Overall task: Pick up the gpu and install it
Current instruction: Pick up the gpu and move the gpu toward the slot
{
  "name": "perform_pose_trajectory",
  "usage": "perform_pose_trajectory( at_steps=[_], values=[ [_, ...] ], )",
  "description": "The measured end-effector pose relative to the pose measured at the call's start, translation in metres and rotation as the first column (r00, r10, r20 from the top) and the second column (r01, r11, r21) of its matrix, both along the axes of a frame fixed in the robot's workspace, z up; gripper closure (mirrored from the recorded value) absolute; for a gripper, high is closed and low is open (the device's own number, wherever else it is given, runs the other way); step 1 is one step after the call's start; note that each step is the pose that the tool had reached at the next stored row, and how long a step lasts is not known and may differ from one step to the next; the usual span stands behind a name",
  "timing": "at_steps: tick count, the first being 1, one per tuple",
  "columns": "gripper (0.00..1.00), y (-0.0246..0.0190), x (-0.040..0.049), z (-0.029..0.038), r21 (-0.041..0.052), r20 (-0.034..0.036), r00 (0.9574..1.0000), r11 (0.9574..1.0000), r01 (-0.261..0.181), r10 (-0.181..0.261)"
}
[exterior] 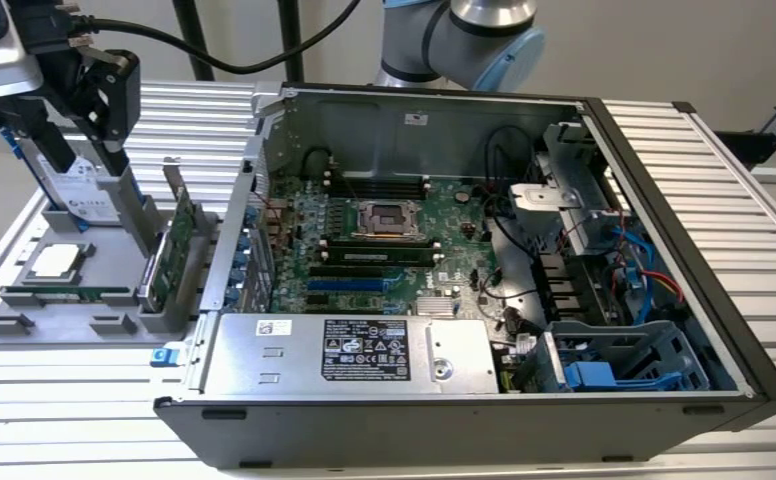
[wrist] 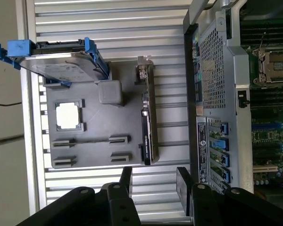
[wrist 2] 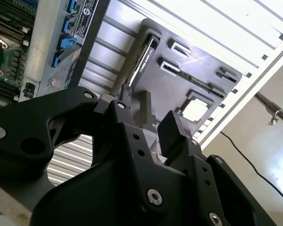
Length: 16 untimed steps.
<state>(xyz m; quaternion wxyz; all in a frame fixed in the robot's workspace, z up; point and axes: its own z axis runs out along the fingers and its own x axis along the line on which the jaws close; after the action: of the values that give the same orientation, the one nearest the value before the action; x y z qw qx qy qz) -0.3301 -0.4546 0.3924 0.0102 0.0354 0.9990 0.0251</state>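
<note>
Bright, even light blows the ribbed tabletop (wrist 2: pixel 226 23) beyond the gripper (wrist 2: pixel 148 113) out to white glare in the second wrist view, the black gripper near the lens reads dark, and soft shadows fill the open computer case (exterior: pixel 361 120) beside it.

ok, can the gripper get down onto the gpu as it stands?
Likely yes: the gripper is open and empty, and the gpu stands on edge in the tray, top edge uncovered, hard drive apart.
</note>
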Motion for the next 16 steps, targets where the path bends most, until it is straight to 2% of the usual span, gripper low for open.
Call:
perform_pose_trajectory(
  at_steps=[16],
  values=[
    [0.00, 0.0000, 0.0000, -0.0043, -0.0002, 0.0002, 1.0000, 1.0000, 0.000, 0.000]
  ],
)
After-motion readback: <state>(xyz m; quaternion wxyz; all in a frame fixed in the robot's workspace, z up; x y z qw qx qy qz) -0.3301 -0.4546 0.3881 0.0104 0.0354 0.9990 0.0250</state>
